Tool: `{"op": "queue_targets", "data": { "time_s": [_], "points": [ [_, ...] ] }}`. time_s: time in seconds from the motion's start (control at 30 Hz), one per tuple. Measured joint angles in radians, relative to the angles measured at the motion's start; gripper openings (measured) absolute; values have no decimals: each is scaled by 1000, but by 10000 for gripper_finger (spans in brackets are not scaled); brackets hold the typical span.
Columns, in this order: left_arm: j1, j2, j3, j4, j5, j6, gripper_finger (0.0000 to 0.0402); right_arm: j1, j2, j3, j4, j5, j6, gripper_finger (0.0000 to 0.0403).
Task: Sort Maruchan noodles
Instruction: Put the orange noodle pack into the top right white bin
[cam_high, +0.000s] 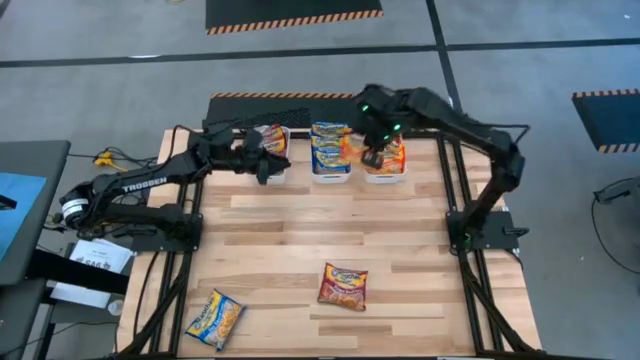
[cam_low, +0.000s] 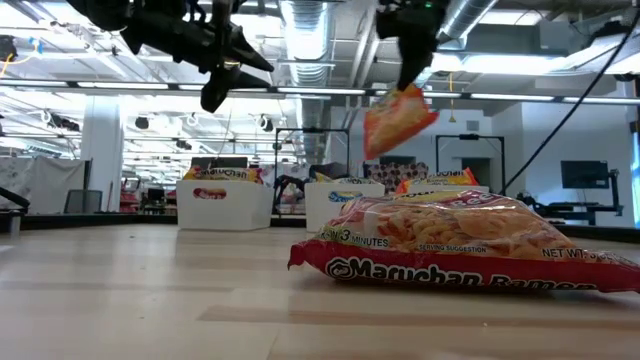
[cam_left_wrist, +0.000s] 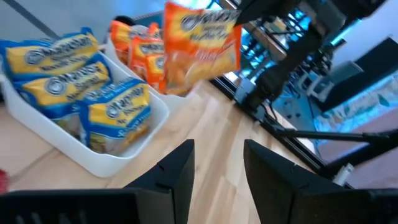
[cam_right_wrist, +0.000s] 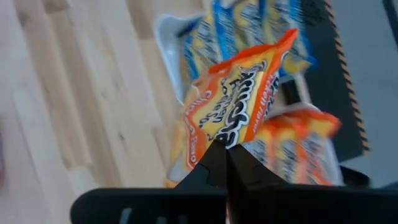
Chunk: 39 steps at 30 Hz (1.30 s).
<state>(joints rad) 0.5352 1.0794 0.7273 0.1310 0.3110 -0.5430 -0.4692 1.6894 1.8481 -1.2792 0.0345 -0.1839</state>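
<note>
Nearest to us, a dark red packet (cam_low: 460, 245) lies flat on the wooden surface (cam_high: 300, 235), well apart from both arms, and a blue packet (cam_high: 215, 318) sits off toward the near corner on the left arm's side. Up at the far edge stand three white bins in a row. Look at the right hand (cam_high: 373, 156): it's up in the air over the orange bin (cam_high: 385, 172), fingers pinched tight on the edge of an orange packet (cam_right_wrist: 239, 109), which dangles tilted below it, clear of the orange packets (cam_left_wrist: 142, 53) already stacked underneath. Beside that, the middle bin (cam_left_wrist: 118, 155) is packed with blue packets (cam_left_wrist: 81, 81). Over on the other side, the left hand (cam_left_wrist: 214, 180) hovers above the red bin (cam_low: 225, 203), just beside the middle one; its two fingers stand apart with a narrow gap and nothing between them. Red packets (cam_high: 272, 137) show inside that bin beneath it.
</note>
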Motion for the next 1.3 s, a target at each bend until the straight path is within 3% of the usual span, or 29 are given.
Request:
{"op": "queue_targets", "data": {
  "time_s": [0.23, 0.4, 0.7, 1.0, 1.3],
  "points": [
    [29, 0, 0, 0, -37, -4, 123, -176, -55, -13, -95, -4, -200, 5],
    [47, 0, -1, 0, -52, -4, 123, -253, -52, -86, -112, -62, -319, 5],
    [76, 0, -1, -1, -158, -4, 123, -253, -52, -190, -82, -65, -402, 5],
    [95, 0, -1, -1, -175, -4, 123, -234, -51, -343, 136, -35, -421, 5],
    [95, 0, -1, -1, -180, -26, 123, -204, -47, -463, 161, -35, -386, 5]
  ]
}}
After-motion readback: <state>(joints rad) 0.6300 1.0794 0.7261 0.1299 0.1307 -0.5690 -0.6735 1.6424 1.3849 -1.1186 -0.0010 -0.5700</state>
